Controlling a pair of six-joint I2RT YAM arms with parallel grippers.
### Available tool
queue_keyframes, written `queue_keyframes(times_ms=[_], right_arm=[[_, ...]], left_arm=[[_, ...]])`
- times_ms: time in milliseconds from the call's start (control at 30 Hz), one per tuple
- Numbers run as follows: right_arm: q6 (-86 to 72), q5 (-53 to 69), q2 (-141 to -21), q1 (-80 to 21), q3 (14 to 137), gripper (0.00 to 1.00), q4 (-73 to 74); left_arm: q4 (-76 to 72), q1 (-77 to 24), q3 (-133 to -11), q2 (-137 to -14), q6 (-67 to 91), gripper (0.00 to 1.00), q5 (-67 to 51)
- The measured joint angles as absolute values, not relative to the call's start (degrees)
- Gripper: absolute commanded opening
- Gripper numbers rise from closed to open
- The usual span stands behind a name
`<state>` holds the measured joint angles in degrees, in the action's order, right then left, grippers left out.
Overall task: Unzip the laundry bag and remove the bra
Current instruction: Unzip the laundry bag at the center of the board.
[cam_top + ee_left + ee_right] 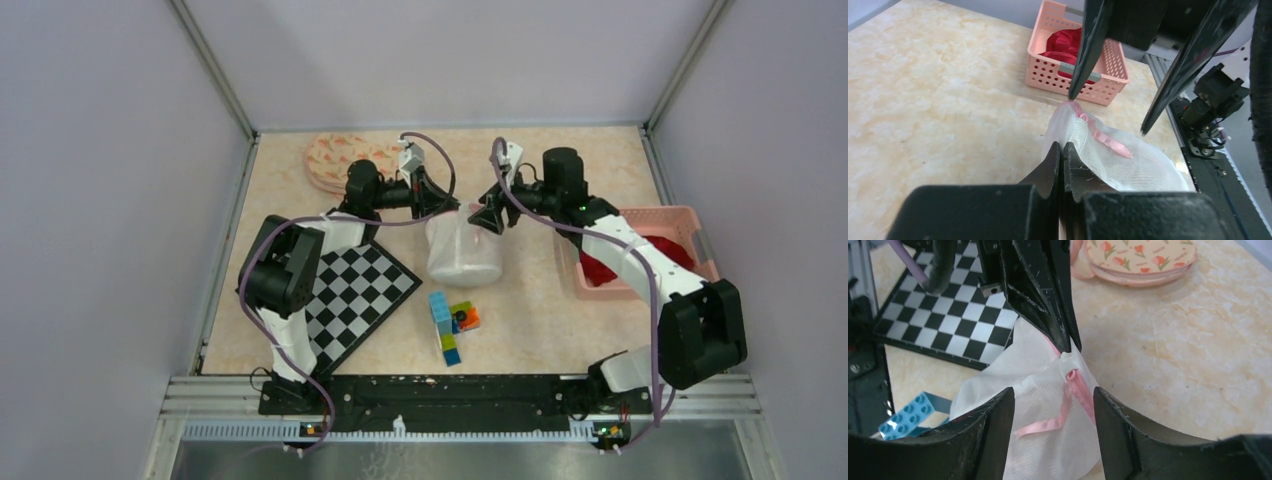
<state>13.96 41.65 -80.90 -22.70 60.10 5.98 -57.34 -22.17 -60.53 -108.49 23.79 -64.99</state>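
Your left claw (1066, 343) is pressed together. It pinches the top corner of the white mesh laundry bag (463, 252), just where a pink ribbon (1070, 402) begins. Your right claw (1053, 394) meets it tip to tip with its fingers (1128, 430) spread wide, one on either side of the ribbon and the bag's peak, and it holds nothing.

The bag stands bulging in the middle of the worktop (560, 330), and the mesh hides what is inside. A black-and-white checkered board (358, 290) lies to its left. A cluster of coloured building bricks (450, 322) sits in front of it.

At the right is a pink basket (665, 213) holding red cloth (600, 270). A tulip-patterned round pad (335, 160) lies at the far left.
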Motion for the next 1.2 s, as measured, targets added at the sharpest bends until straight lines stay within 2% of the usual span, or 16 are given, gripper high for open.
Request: queue_keyframes(times_ms=[133,300,633,1200], right_arm=[[5.26,41.95,-80.23,-20.47,61.91,0.36,6.44],[-6.98,42.76,-80.34,-18.55,62.35,0.29,4.56],[-26.61,45.56,-83.31,-18.46,60.62,0.27,-4.43],[-34.11,46.94,-86.91,-17.56,60.29,0.29,-8.36]], left_arm=[[-54.81,-21.12,-61.25,-108.49,20.49,0.0,-64.88],[-53.23,-20.75,-62.98,-108.49,16.82,0.0,-64.9],[-51.37,-20.8,-63.0,-108.18,13.69,0.0,-64.88],[-51.31,-21.26,-63.0,-105.95,13.82,0.0,-65.58]])
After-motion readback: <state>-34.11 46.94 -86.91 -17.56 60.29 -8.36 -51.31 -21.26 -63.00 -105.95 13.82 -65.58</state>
